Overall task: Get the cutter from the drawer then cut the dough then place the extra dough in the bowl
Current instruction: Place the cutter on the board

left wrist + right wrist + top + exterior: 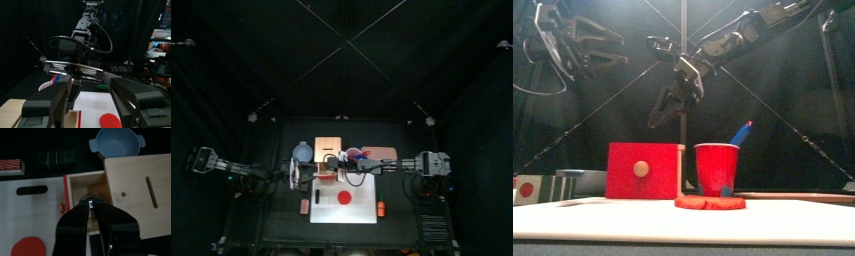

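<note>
While one drawer [83, 184] is gaping toward the desk's [20, 140] front, the right gripper [88, 204] is hovering above it, part open and empty; the left gripper [90, 80] is hanging open.

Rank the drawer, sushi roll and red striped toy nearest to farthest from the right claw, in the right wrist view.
1. Drawer, open, right beneath the right claw.
2. Sushi roll, on the table past the board.
3. Red striped toy, beyond the roll, farthest out.

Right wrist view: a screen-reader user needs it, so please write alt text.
The right gripper hangs over the wooden box's open drawer. A blue-grey bowl sits beside the box, and red dough lies on the white cutting board.
</note>
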### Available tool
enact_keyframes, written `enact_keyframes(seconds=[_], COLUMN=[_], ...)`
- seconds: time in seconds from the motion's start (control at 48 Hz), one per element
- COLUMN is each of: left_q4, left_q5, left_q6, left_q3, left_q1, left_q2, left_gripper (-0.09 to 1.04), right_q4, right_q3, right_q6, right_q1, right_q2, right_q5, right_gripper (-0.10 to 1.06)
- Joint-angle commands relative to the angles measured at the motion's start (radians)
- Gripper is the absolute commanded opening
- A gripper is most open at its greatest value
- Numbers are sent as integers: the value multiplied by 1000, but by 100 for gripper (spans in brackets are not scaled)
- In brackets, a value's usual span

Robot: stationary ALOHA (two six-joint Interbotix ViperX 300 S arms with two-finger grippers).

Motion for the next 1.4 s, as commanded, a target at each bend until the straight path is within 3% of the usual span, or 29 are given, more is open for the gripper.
enact_keyframes(seconds=[0.021, 0.188, 0.958, 1.396], left_q4=[5, 3, 3, -28], left_q5=[-9, -26, -29, -29], left_q6=[6, 11, 6, 5], left_q3=[2, 32, 61, 72], left_q1=[11, 40, 44, 55], left_q2=[-15, -60, -107, -107], left_gripper=[89, 89, 89, 89], right_q4=[11, 14, 8, 14], right_q3=[-17, -20, -54, -57], right_q6=[-2, 3, -6, -3], right_q1=[-3, -5, -40, -38], right_q2=[-17, 2, 86, 123], right_q5=[-9, -5, -3, 2], right_gripper=[68, 77, 77, 77])
